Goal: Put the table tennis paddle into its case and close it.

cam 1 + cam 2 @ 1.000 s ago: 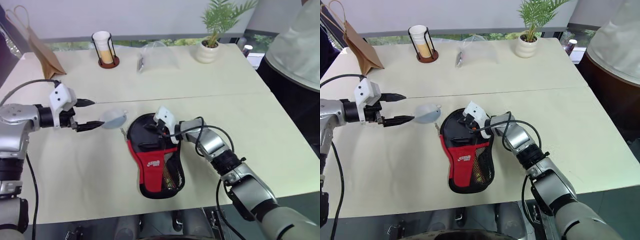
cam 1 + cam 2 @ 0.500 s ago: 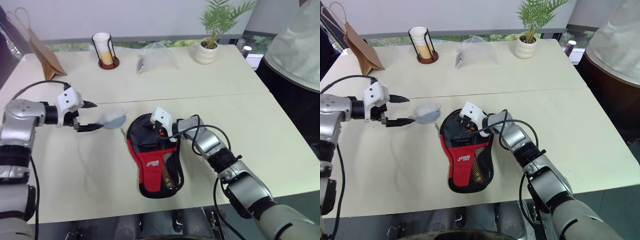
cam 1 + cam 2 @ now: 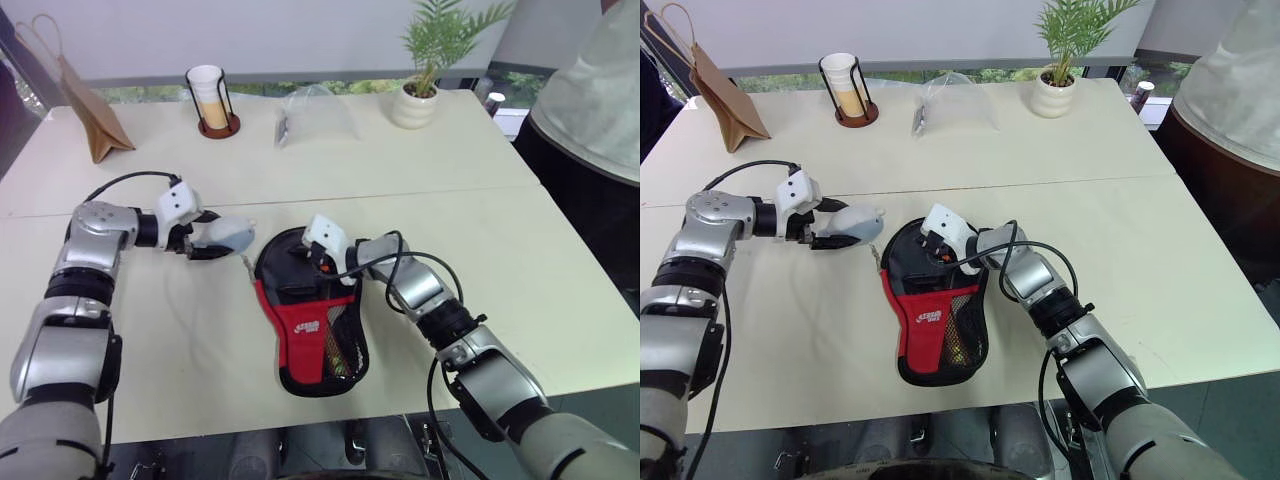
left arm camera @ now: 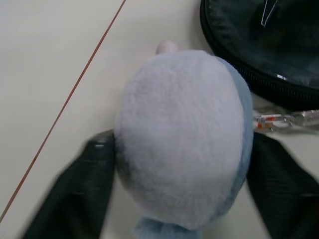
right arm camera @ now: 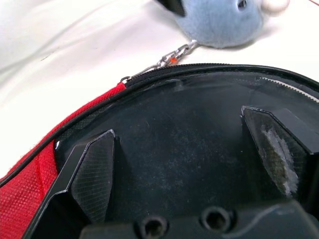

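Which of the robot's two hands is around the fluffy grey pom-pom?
The left hand: its fingers sit either side of the grey pom-pom next to the case. The right hand rests open over the case's black round end.

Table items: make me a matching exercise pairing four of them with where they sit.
Things:
1. case
2. pom-pom
3. plant pot
4. paper bag

Places:
A. far left corner of the table
B. between the left hand's fingers
C. far side of the table, towards the right
D. near middle of the table, under the right hand

Pairs: 1-D, 2-B, 3-C, 4-A
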Action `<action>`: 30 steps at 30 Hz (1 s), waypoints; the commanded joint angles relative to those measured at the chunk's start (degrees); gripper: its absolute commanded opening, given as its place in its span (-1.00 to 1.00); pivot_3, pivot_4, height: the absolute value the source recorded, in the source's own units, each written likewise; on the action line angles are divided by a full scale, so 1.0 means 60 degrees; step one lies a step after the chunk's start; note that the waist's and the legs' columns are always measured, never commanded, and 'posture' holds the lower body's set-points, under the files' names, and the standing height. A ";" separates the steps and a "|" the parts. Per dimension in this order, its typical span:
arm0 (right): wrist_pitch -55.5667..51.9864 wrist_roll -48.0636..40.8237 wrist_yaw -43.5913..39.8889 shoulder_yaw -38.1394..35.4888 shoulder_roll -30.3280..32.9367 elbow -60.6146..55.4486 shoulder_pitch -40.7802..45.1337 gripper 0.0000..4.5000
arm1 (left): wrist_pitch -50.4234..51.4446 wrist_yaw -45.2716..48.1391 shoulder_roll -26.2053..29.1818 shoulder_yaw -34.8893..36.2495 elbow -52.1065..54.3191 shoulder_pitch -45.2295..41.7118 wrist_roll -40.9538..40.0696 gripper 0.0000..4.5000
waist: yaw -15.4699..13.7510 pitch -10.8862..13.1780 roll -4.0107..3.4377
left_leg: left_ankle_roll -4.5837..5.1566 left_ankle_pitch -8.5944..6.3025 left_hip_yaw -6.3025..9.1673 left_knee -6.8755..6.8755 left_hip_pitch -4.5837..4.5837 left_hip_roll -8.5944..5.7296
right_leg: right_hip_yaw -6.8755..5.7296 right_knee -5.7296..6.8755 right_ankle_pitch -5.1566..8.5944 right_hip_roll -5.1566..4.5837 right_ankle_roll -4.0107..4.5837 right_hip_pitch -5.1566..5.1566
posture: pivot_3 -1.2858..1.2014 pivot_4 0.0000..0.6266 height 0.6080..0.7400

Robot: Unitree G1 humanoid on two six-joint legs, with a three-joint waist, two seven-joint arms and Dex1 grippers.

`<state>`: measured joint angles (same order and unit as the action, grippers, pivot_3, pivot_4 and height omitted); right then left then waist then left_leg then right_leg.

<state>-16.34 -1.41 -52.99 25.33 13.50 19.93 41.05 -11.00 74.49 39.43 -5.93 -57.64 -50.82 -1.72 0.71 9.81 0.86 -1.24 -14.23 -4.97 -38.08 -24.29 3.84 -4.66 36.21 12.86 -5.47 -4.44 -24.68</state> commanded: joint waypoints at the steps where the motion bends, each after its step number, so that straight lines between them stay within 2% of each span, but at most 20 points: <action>1: -0.0617 0.0423 0.0044 0.0190 0.0322 -0.0101 -0.0419 1.00 | -0.0356 -0.0198 -0.0005 0.0149 -0.0375 -0.0435 0.0132 -0.28 | -0.0010 0.0000 0.0000 | 0.0000 0.0000 0.0001 0.0000 0.0000 0.0000 | 0.0000 0.0000 0.0000 0.0000 0.0000 0.0000 | 0.03 -0.52 1.00; 3: -0.1121 0.0498 0.0121 0.0255 0.0405 -0.0393 -0.0594 1.00 | -0.0570 -0.0650 -0.0170 0.0071 -0.0749 -0.0705 0.0349 -0.70 | -0.0029 -0.0001 0.0002 | 0.0000 0.0000 0.0003 0.0000 -0.0001 -0.0001 | -0.0001 0.0001 0.0000 0.0000 0.0000 0.0001 | 0.03 -0.52 1.00; 5: -0.1542 0.0568 0.0215 0.0337 0.0479 -0.0621 -0.0744 1.00 | -0.0778 -0.1179 -0.0369 0.0018 -0.1122 -0.0982 0.0583 -0.97 | -0.0050 -0.0003 0.0005 | 0.0000 0.0000 0.0005 -0.0005 0.0000 -0.0003 | -0.0002 0.0000 0.0000 -0.0004 0.0000 0.0007 | 0.03 -0.52 1.00; 18: -0.4496 0.0242 0.0464 0.0448 0.1178 -0.3245 -0.1745 1.00 | -0.1173 -0.4552 -0.2173 -0.0186 -0.2823 -0.2740 0.1940 -0.97 | -0.0050 -0.0011 0.0018 | 0.0002 -0.0001 0.0014 -0.0013 -0.0002 -0.0010 | -0.0012 -0.0007 0.0000 -0.0011 -0.0002 0.0017 | 0.03 -0.52 1.00; 30: -0.5443 0.0144 0.0980 0.0844 0.0694 -0.3501 -0.1981 1.00 | -0.1087 -0.7025 -0.3960 -0.0131 -0.3256 -0.3759 0.2539 -0.97 | -0.0001 -0.0022 0.0034 | 0.0002 -0.0001 0.0020 -0.0012 0.0004 -0.0010 | -0.0016 -0.0004 0.0000 -0.0008 -0.0003 0.0019 | 0.03 -0.52 1.00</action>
<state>-44.19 -1.32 -47.14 25.07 17.62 -4.88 32.44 -16.71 34.98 16.43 -7.69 -78.52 -70.19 13.39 0.70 9.68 1.06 -1.22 -14.24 -4.84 -38.14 -24.25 3.79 -4.75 36.19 12.86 -5.52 -4.45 -24.56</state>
